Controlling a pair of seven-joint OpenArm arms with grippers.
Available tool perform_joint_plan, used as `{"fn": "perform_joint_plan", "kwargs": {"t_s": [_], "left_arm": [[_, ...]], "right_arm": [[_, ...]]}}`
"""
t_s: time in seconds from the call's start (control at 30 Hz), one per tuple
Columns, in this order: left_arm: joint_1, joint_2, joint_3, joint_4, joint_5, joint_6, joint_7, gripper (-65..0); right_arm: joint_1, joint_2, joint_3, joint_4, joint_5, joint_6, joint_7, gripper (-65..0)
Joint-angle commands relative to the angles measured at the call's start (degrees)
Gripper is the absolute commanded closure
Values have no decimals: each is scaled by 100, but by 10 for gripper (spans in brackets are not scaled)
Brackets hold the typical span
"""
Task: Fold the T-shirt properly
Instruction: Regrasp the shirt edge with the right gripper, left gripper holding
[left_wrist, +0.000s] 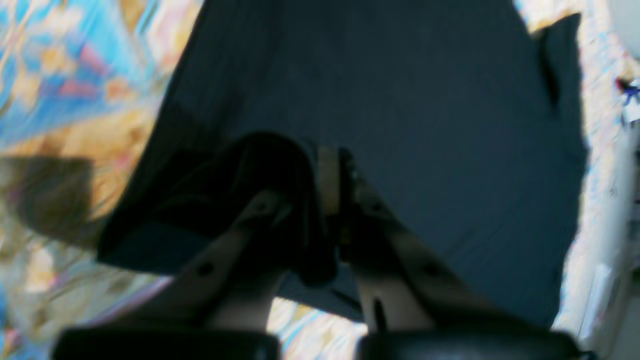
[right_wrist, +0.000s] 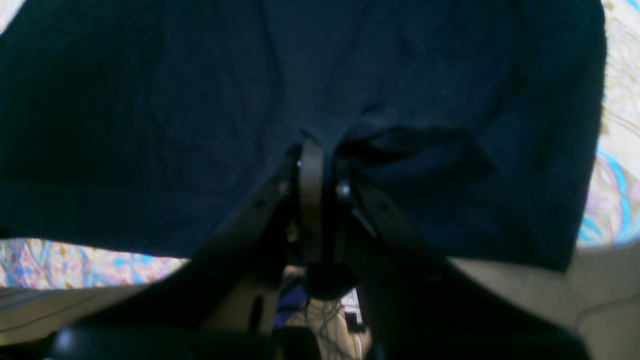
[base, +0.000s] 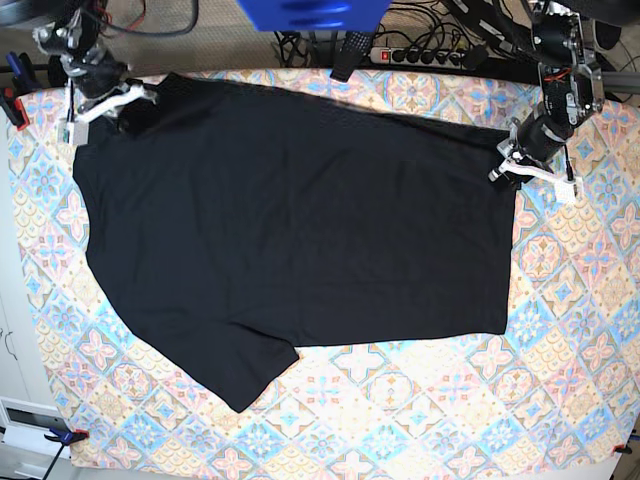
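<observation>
The T-shirt (base: 290, 220) lies spread on the patterned tablecloth (base: 420, 400), its near edge flat, one sleeve pointing toward the near left corner of the cloth. At the shirt's far edge both arms hold it: the left gripper (base: 515, 160) is clamped on a bunched fold at the far right corner, the right gripper (base: 125, 105) is closed on fabric at the far left corner. To fold well, I judge both should lift together, keep the far edge taut between them, and carry it evenly toward the near edge, avoiding sag or skew
</observation>
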Motion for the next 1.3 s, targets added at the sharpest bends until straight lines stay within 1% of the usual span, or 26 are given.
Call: {"fn": "perform_joint_plan", "kwargs": {"t_s": [0.0,0.17,0.27,0.43,0.5,0.8,0.97,1.03,1.07,1.17,1.27], "left_arm": [[-92,-22,-20,-86,-34,-21,-18,0],[-426,4,-20,-850,-69,-21,-18,0],[-610,110,-20,-1255,-34,-21,-18,0],[-883,154,-20,-1730,-34,-21,-18,0],[-927,162,-20,-1826,-34,-21,-18,0],[-997,171,-20,-1835,-34,-21,-53,-1],[-997,171,-28,-1835,-34,-21,-62,-9],[-997,171,-55,-1826,-52,-21,-36,-47],[-997,171,-64,-1818,-69,-21,-27,-82],[-997,162,-64,-1791,-96,-12,-18,-197],[-953,127,-81,-1677,-113,-12,-27,-275]], "right_arm": [[121,62,42,98,40,37,29,0],[702,53,15,80,-198,37,-77,0],[1168,53,-2,45,-374,37,-112,0],[1634,53,-11,-307,-541,37,-121,-2],[1836,53,-37,-535,-541,37,-121,-2],[2601,53,-547,-1538,-558,37,-86,-3],[2908,53,-547,-1960,-558,37,-68,-9],[2926,53,-521,-1977,-567,37,-68,-46],[2917,62,-521,-1942,-567,37,-86,-76],[2900,229,-521,-1775,-567,37,-121,-172],[2645,264,-521,-1511,-558,37,-121,-252]]}}
